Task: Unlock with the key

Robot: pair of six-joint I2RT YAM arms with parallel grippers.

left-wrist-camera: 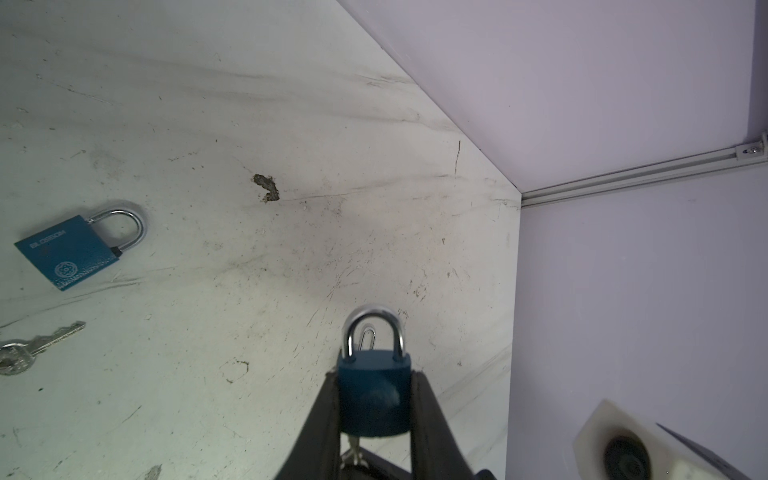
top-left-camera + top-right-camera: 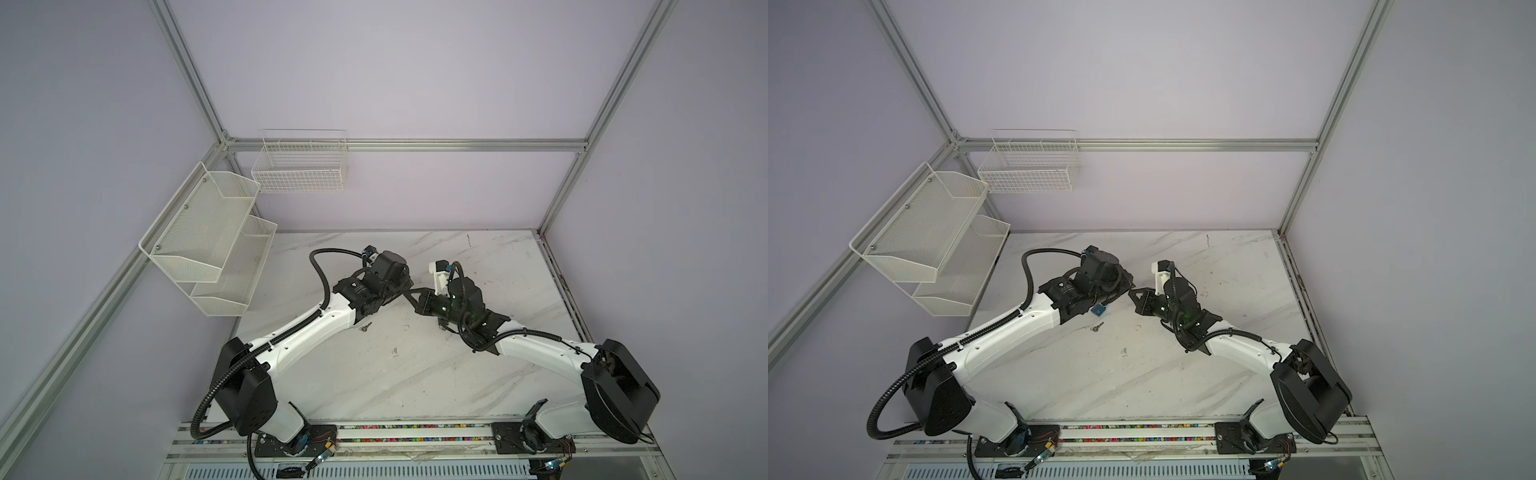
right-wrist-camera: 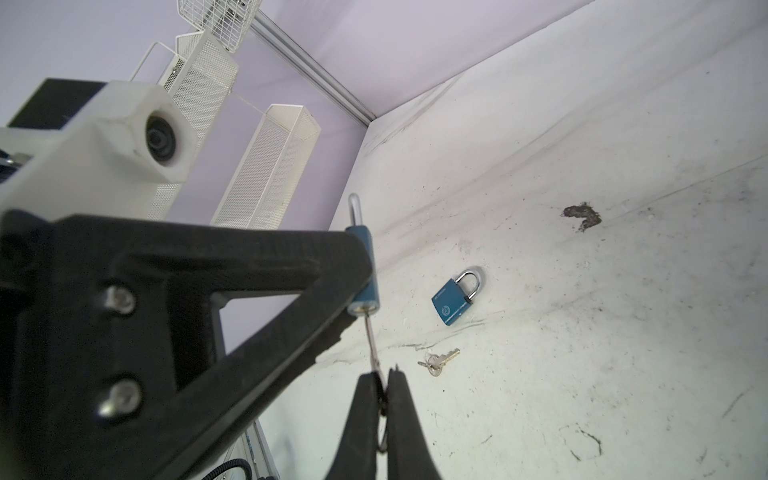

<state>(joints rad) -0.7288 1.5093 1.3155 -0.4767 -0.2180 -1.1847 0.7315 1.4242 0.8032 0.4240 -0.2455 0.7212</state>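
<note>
We've got the left gripper [image 1: 374,376] clamped on the padlock [image 1: 371,401] body up off the table [image 1: 249,104] to brace it, keyhole end facing the right gripper [image 3: 384,380], which is pinching the key [image 3: 371,336] that's seated in there, so a twist looks next.

Two arms reach over the marble table [image 2: 415,374]. The left arm [image 2: 307,332] and the right arm [image 2: 536,349] bring their black ends close together near the middle. A small key [image 2: 365,327] lies flat on the table, just beside the left arm. A white mesh shelf [image 2: 208,241] and a wire basket [image 2: 299,166] hang on the walls.
</note>
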